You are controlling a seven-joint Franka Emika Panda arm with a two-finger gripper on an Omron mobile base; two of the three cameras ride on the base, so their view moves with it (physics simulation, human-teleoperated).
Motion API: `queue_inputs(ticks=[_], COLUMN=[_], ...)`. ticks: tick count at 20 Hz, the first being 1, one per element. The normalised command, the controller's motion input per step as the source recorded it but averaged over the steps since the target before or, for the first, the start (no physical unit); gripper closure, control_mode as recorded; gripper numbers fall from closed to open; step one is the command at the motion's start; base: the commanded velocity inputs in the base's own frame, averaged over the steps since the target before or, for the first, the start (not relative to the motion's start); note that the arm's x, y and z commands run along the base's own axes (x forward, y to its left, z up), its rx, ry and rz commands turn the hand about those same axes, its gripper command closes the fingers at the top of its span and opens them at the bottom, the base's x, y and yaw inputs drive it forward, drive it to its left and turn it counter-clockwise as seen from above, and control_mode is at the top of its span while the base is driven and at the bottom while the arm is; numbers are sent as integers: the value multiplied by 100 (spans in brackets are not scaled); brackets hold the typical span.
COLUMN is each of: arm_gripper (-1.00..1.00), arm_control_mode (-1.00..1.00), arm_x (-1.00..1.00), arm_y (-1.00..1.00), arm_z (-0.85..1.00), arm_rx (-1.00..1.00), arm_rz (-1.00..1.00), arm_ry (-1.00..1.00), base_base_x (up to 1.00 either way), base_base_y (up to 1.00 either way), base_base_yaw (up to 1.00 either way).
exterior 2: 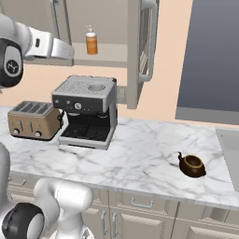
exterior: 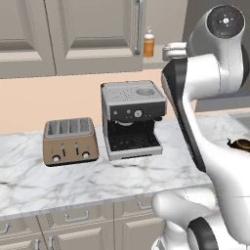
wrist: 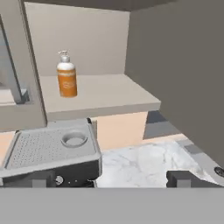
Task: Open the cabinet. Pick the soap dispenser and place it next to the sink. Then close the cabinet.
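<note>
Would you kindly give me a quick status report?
Gripper open, empty, facing the open cabinet. Soap dispenser upright on the shelf, untouched. Coffee machine sits just below the approach.

Sink (exterior 2: 230, 149) cut by right edge; faucet unseen.

the white arm rises from the base, elbow high toward 12 o'clock, forearm reaching forward. the gripper (wrist: 112, 178) sits at 6 o'clock in the hand view, its dark fingertips (wrist: 183, 178) spread wide apart, nothing between them.
</note>
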Motion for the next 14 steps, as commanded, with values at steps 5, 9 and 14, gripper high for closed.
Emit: queue_inputs(ticks=[5,9,14], arm_gripper=[-100,-100,-100], arm_control_mode=[-100,-100,-100], arm_x=[-43,-76,-76], arm_y=[21,10,23], arm_z=[-12,56,55], arm_rx=[27,3,-3], arm_rz=[5,9,14], arm_ry=[-60,-13,2], base_base_x=[0,0,0], base_base_y=[0,0,0], base_base_yaw=[0,0,0])
